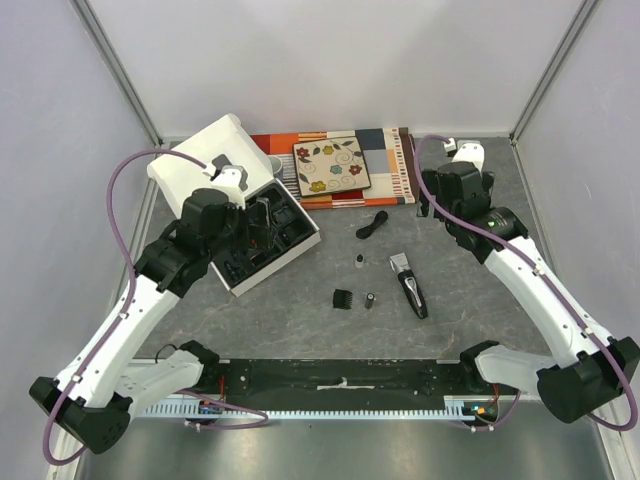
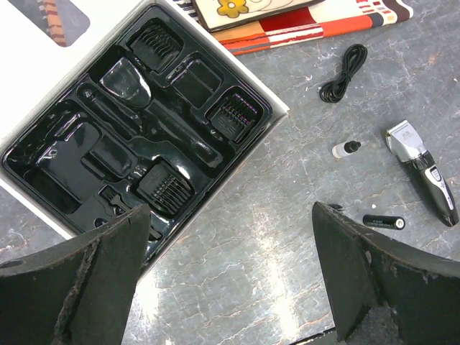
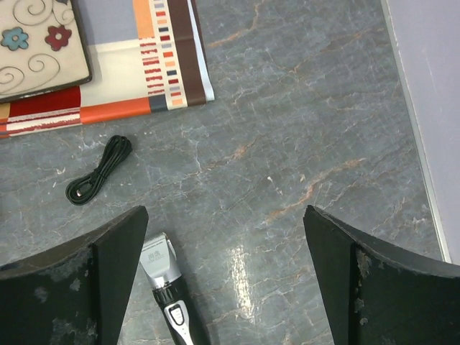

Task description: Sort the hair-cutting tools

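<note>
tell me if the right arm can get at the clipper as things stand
Probably yes. The clipper lies flat on the table, close by the open right gripper, with nothing on or against it; the coiled cord sits apart. A small shift sideways should centre it.

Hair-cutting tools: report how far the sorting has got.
Done: three comb guards sit in the tray. In hand: nothing; left pincer and right pincer are open, empty. Left: clipper, cord, loose guard and two cylinders lie on the table.
</note>
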